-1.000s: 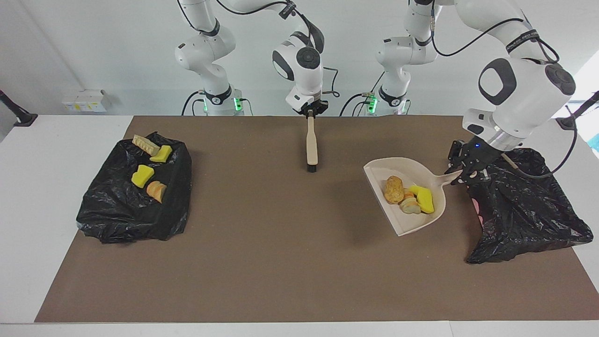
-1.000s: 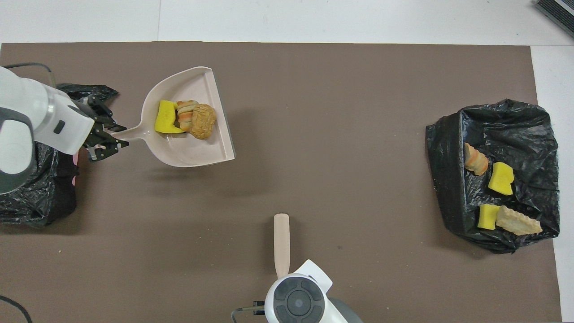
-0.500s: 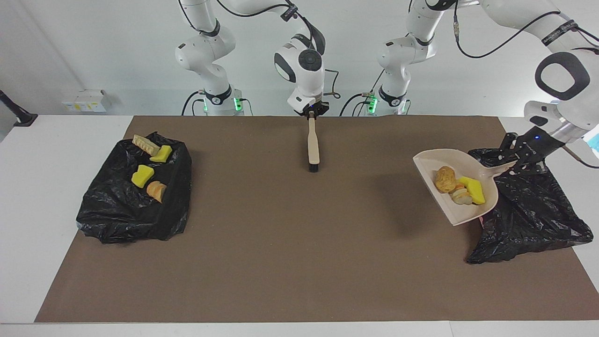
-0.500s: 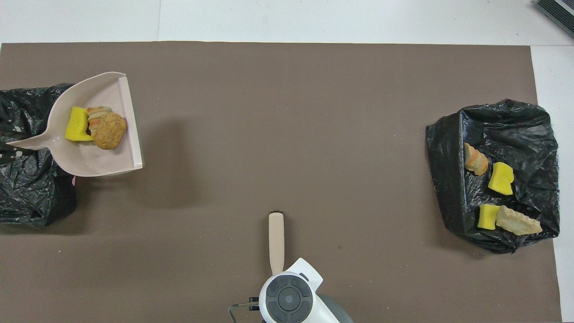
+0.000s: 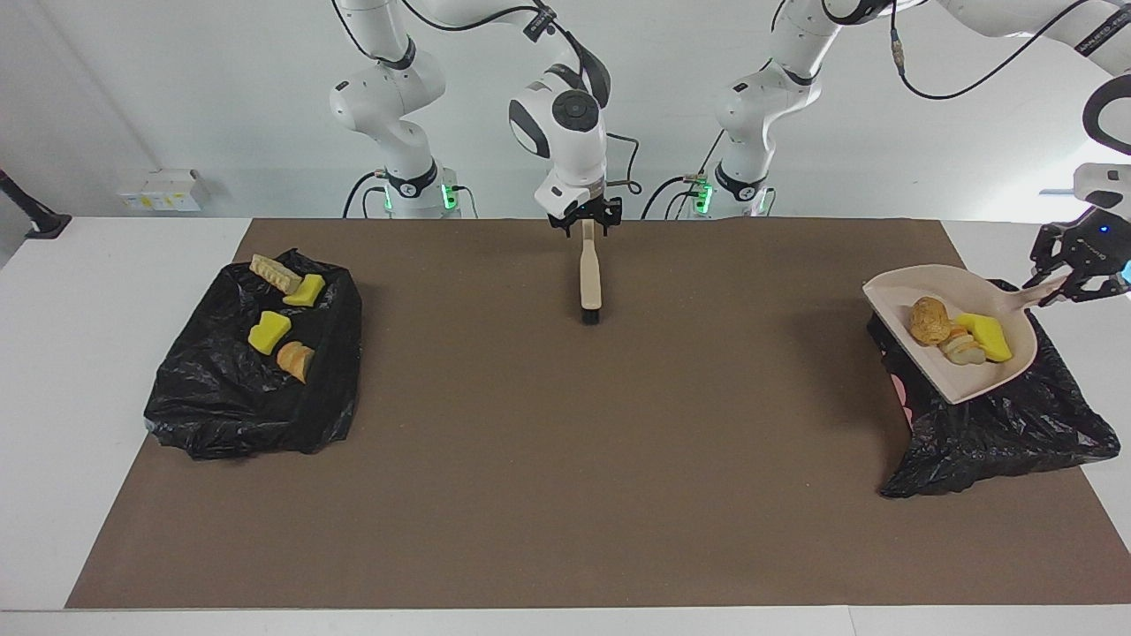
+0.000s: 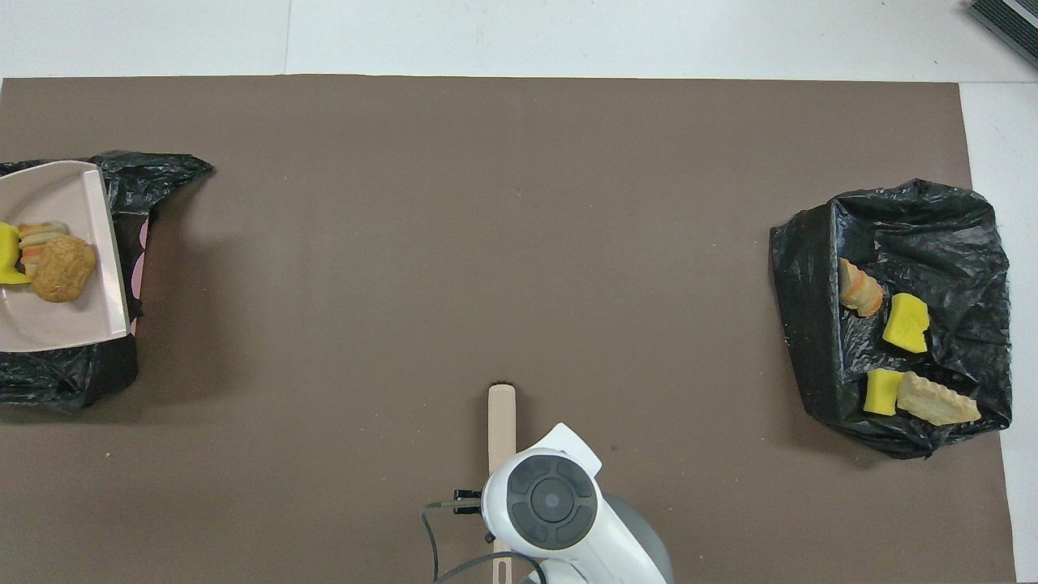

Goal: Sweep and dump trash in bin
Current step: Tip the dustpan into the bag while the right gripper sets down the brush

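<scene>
A beige dustpan [image 5: 954, 375] hangs in the air over the black bin bag [image 5: 998, 433] at the left arm's end of the table. My left gripper [image 5: 1060, 284] is shut on its handle. Three pieces of trash lie in the pan: a brown chunk [image 5: 928, 320], a striped tan piece [image 5: 961, 349] and a yellow one [image 5: 990, 337]. In the overhead view only part of the dustpan [image 6: 57, 324] shows at the edge, with the brown chunk [image 6: 63, 268] in it. The beige brush [image 5: 589, 278] lies on the mat, and my right gripper [image 5: 584, 221] stands open over its handle end.
A second black bag [image 5: 239, 397] sits at the right arm's end of the table, with several yellow and tan foam pieces [image 5: 269, 331] on top of it. A brown mat [image 5: 548, 459] covers the table between the two bags.
My left gripper has carried the loaded dustpan from over the mat toward the left arm's end and over the black bag. My right gripper has opened off the brush handle.
</scene>
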You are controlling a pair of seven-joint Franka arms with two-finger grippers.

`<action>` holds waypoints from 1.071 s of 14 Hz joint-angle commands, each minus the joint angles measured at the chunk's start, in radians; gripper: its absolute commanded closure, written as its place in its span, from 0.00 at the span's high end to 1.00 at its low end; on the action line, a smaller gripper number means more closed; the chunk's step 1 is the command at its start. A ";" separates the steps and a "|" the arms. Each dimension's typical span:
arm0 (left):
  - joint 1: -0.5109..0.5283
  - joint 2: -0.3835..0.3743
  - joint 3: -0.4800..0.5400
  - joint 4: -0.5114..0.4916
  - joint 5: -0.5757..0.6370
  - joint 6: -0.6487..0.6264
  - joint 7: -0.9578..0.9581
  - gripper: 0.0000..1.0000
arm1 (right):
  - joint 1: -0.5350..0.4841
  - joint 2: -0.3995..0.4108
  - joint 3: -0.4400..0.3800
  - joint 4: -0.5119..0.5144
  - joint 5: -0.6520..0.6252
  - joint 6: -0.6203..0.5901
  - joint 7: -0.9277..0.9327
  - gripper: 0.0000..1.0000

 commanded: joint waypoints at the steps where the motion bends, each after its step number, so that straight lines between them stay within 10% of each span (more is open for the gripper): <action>1: 0.000 0.029 0.000 0.039 0.117 0.076 0.003 0.00 | -0.116 -0.005 0.005 0.091 -0.066 -0.041 -0.029 1.00; 11: -0.155 -0.023 0.000 -0.070 0.856 0.173 -0.213 0.00 | -0.519 0.001 0.000 0.280 -0.193 -0.192 -0.348 1.00; 15: -0.201 -0.054 0.000 -0.104 1.053 0.142 -0.308 0.00 | -0.533 -0.015 -0.142 0.426 -0.218 -0.390 -0.454 1.00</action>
